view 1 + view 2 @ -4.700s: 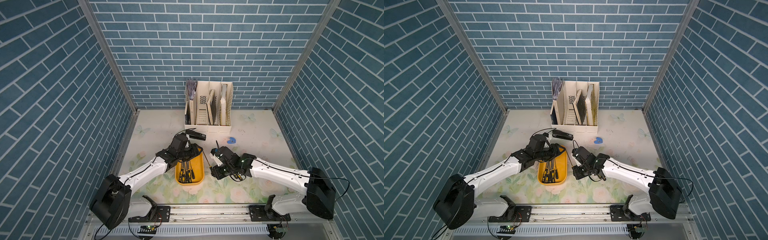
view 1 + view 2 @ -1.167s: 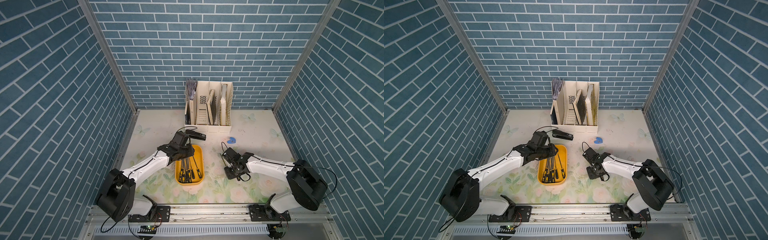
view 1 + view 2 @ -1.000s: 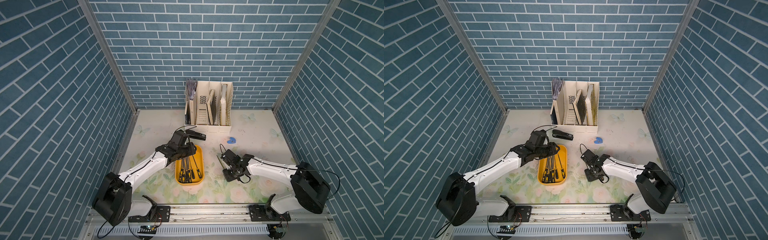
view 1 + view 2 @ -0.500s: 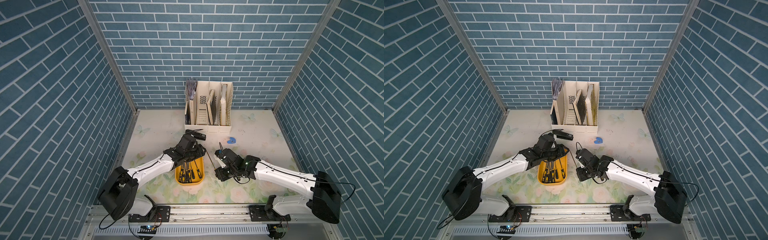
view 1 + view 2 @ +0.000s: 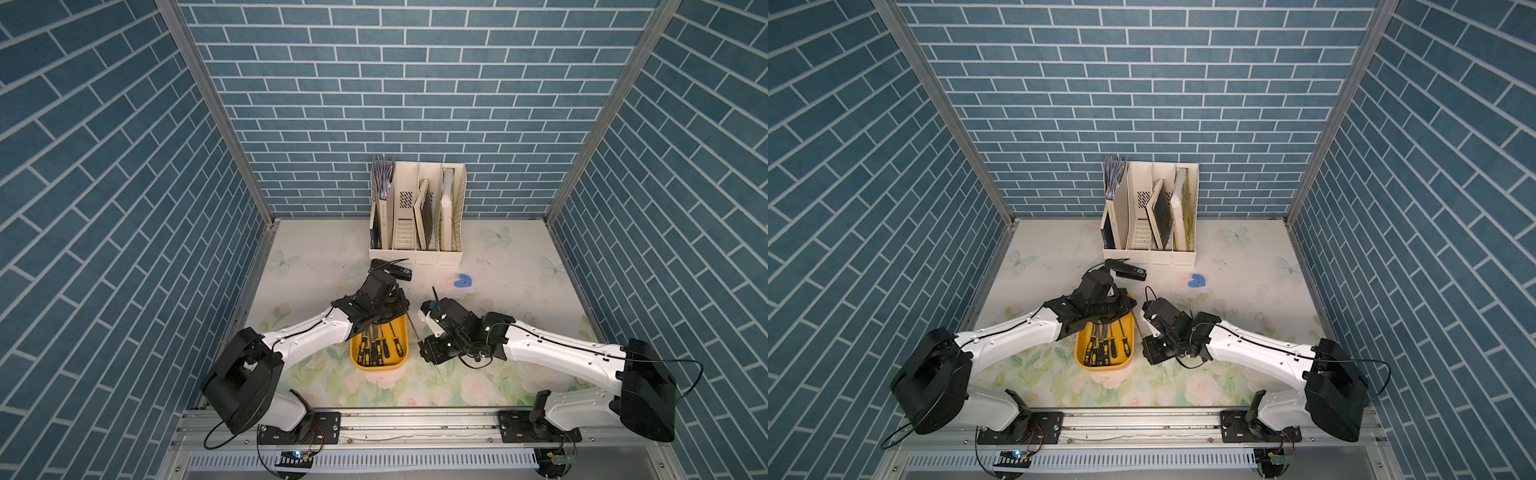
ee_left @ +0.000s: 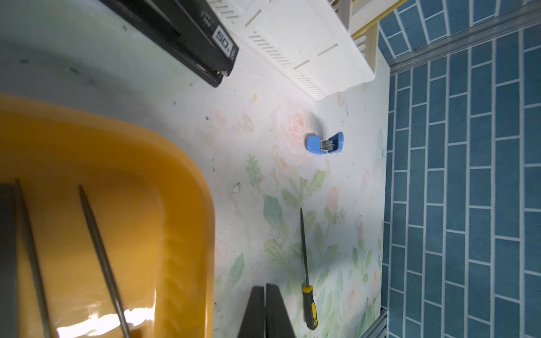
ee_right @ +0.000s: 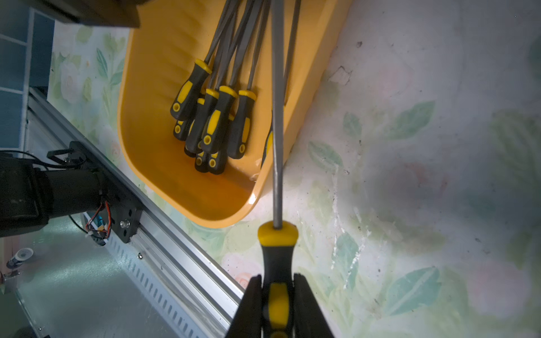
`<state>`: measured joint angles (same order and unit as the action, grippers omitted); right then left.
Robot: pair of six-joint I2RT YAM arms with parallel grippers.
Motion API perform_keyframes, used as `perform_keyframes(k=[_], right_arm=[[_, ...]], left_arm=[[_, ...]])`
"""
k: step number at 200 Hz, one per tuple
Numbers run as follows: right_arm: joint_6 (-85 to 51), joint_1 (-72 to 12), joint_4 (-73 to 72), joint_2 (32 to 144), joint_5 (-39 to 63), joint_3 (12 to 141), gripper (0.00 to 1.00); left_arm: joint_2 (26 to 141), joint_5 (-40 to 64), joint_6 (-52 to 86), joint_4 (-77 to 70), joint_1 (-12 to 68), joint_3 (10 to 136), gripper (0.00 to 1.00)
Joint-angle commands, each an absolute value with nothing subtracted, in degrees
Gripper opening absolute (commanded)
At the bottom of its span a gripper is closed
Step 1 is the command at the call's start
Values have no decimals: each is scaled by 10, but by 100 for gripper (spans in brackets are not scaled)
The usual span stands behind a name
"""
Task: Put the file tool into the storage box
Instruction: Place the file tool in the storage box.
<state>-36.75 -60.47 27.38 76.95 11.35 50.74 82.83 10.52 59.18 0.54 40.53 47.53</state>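
Floral tabletop (image 7: 409, 152): right gripper (image 7: 275, 304) clamped on file tool (image 7: 277, 164) handle, outside storage box (image 7: 140, 123). Shaft runs along box's right rim, parallel to stored files (image 7: 216, 123). Left gripper (image 6: 265, 310) closed, empty, over box's far end.

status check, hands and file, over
Right hand shut on file handle. File at tray's edge, not in yet. Left hand shut, empty, by tray's far end, may crowd drop.

Files (image 5: 376, 348) lie in storage box (image 5: 379, 366) before rack (image 5: 432, 258).
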Motion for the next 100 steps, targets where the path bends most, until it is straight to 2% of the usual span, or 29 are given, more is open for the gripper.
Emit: perform_keyframes(k=[1,41,100], right_arm=[[-372,-607,268,773,117,524,32],[-357,-602,298,751,100,538,74],[-340,-559,326,703,106,537,77]], left_arm=[[825,95,572,27,407,472,0],[801,96,549,61,397,471,0],[757,137,490,118,310,501,0]])
